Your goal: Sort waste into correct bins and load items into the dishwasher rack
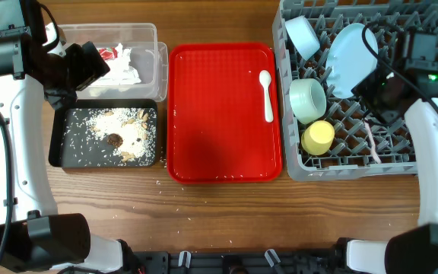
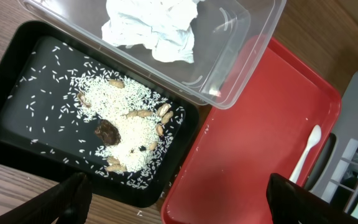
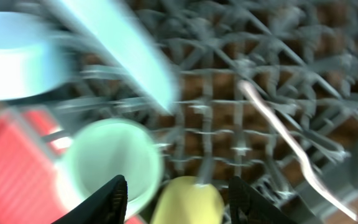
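A white spoon (image 1: 266,95) lies on the red tray (image 1: 219,144), at its right side; it also shows in the left wrist view (image 2: 306,152). The grey dishwasher rack (image 1: 356,164) holds a yellow cup (image 1: 318,137), a pale green cup (image 1: 307,99), a white bowl (image 1: 303,36), a light blue plate (image 1: 348,47) and a pink utensil (image 1: 372,141). My right gripper (image 3: 178,196) is open and empty above the rack, beside the light blue plate. My left gripper (image 2: 179,199) is open and empty, above the bins at the left.
A clear plastic bin (image 1: 139,38) with crumpled paper (image 2: 154,28) stands at the back left. A black bin (image 1: 58,144) in front of it holds rice and food scraps (image 2: 126,134). Loose rice grains lie on the wooden table by the tray.
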Robot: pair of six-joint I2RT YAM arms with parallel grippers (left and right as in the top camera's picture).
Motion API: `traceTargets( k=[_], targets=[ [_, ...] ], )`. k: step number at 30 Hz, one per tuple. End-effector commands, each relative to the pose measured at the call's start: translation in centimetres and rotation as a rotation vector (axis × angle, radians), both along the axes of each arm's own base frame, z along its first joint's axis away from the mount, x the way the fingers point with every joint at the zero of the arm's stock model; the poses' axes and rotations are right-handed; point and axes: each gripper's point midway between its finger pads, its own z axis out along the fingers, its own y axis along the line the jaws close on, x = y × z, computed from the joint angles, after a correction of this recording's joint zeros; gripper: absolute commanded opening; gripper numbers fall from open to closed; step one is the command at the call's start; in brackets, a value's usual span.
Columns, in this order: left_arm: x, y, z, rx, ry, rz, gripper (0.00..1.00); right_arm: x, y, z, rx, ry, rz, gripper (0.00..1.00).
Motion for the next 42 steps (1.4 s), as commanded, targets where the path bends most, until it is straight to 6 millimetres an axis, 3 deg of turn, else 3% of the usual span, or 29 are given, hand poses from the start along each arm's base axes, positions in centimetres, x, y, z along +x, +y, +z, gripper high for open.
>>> traceTargets(
  k=[1, 3, 4, 5, 8, 11, 12, 16, 20, 29, 33, 36, 38, 42],
  targets=[
    [0.1, -0.1, -0.3, -0.003, 0.003, -0.014, 0.91, 1.8, 5.2, 9.0, 0.001, -0.279, 0.370, 0.57],
    [0.2, -0.1, -0.3, -0.002, 0.001, -0.014, 0.91, 2.2, 9.2, 11.4, -0.025, -0.355, 0.527, 0.62],
    [0.2, -0.1, -0.3, -0.002, 0.001, -0.014, 0.91, 2.4, 12.6, 11.9, -0.040, -0.392, 0.631, 0.63],
    [0.2, -0.1, -0.3, -0.002, 0.001, -0.014, 0.91, 2.7, 14.7, 11.7, -0.064, -0.398, 0.677, 0.64],
    [0.2, -0.1, -0.3, -0.002, 0.001, -0.014, 0.91, 4.2, 21.6, 7.3, -0.135, -0.329, 0.809, 0.64],
    [0.2, -0.1, -0.3, -0.002, 0.001, -0.014, 0.91, 6.0, 25.5, 1.2, -0.148, -0.232, 0.850, 0.64],
    [0.2, -0.1, -0.3, -0.002, 0.000, -0.014, 0.91, 7.0, 26.3, -2.2, -0.149, -0.179, 0.859, 0.64],
    [0.2, -0.1, -0.3, -0.002, 0.000, -0.014, 0.91, 8.4, 25.4, -10.5, -0.237, 0.006, 0.841, 0.63],
    [0.2, -0.1, -0.3, -0.002, 0.000, -0.014, 0.91, 8.8, 23.7, -15.1, -0.332, 0.110, 0.821, 0.63],
    [0.2, -0.1, -0.3, -0.002, 0.001, -0.014, 0.91, 8.8, 21.4, -19.1, -0.261, 0.205, 0.769, 0.63],
    [0.2, -0.1, -0.3, -0.002, 0.001, -0.014, 0.91, 8.5, 21.2, -19.2, -0.258, 0.218, 0.783, 0.61],
    [0.2, -0.1, -0.3, -0.002, 0.001, -0.014, 0.91, 7.1, 23.3, -19.4, -0.150, 0.232, 0.910, 0.53],
    [0.2, -0.1, -0.3, -0.002, 0.001, -0.014, 0.91, 5.7, 24.6, -19.5, -0.049, 0.257, 0.944, 0.40],
    [0.2, -0.1, -0.3, -0.003, 0.001, -0.014, 0.91, 4.3, 25.6, -19.4, 0.028, 0.290, 0.965, 0.27]
  ],
)
